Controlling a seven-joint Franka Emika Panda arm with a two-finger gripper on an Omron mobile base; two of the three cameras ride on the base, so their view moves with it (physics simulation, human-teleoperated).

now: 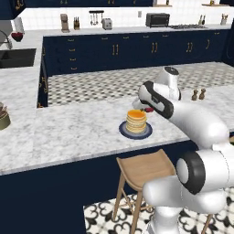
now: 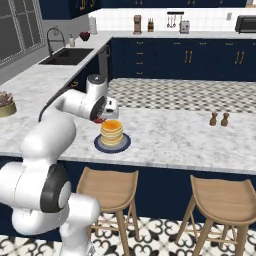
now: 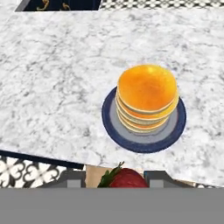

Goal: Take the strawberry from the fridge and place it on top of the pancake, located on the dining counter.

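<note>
No words, nos. or signs can be read on anything here; no labels or brands are seen.

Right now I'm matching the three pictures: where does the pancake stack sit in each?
Left base view: pancake, centre, beside the arm.
Right base view: pancake, left of centre.
Hand view: pancake, right of centre.
Shared landmark: its dark blue plate.

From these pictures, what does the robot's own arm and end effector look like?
The arm is glossy white, built of rounded tubular segments with dark grey-black bands at the joints. No cables or markings are visible. The end effector has two small dark grey, squared-off fingertips.
</note>
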